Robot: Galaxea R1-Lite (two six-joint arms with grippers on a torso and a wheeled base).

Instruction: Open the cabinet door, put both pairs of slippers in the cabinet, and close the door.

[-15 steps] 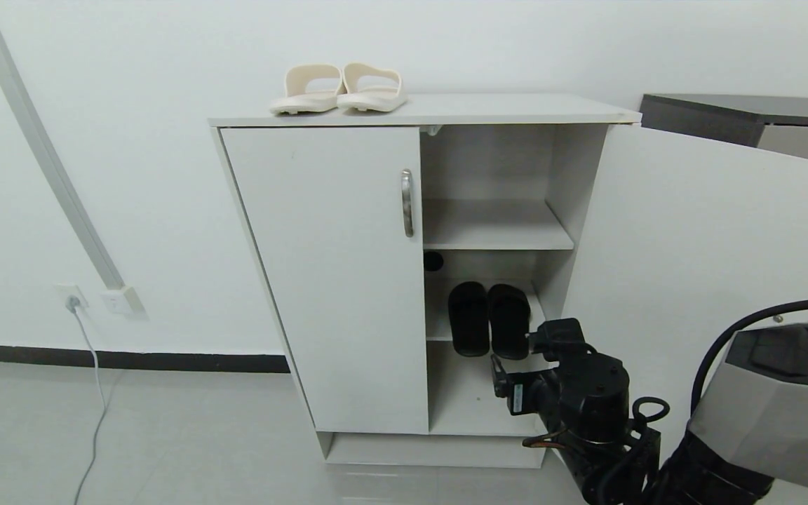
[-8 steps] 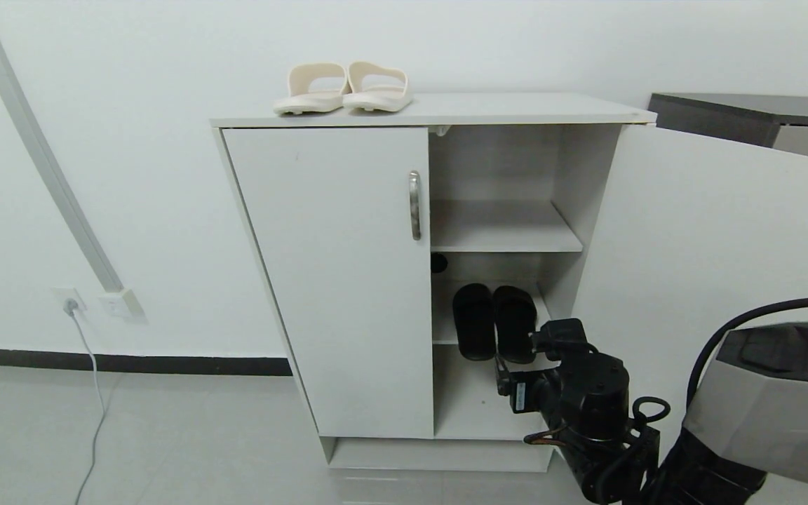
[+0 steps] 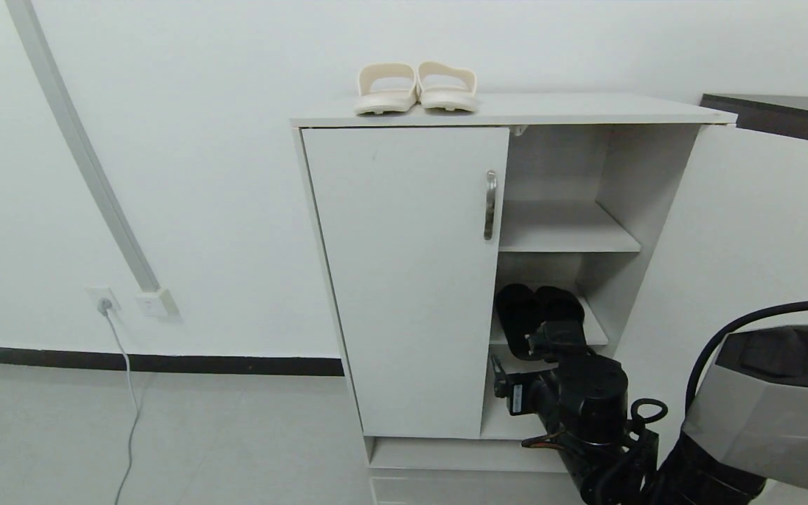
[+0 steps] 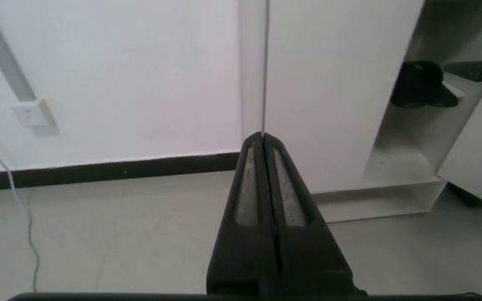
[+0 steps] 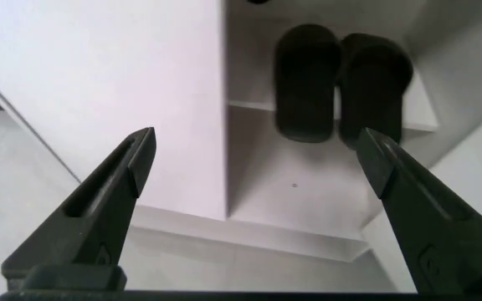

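Two claws sit nearest: left claw (image 4: 264, 144) pressed together, right claw (image 5: 256, 142) spread before the cabinet (image 3: 404, 280), whose right door (image 3: 748, 231) stands open. Black slippers (image 3: 520, 315) lie on its lower shelf (image 3: 597, 337); beige slippers (image 3: 418, 88) rest on top.

Home-like room, shoe cabinet (image 3: 404, 280), wall socket (image 3: 103, 301), tiled floor (image 3: 200, 442)

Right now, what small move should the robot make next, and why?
Probably draw the right tool back out of the cabinet and lift it toward the beige slippers on its top. The black slippers already sit inside, that tool is open and empty, and the right door stands open.
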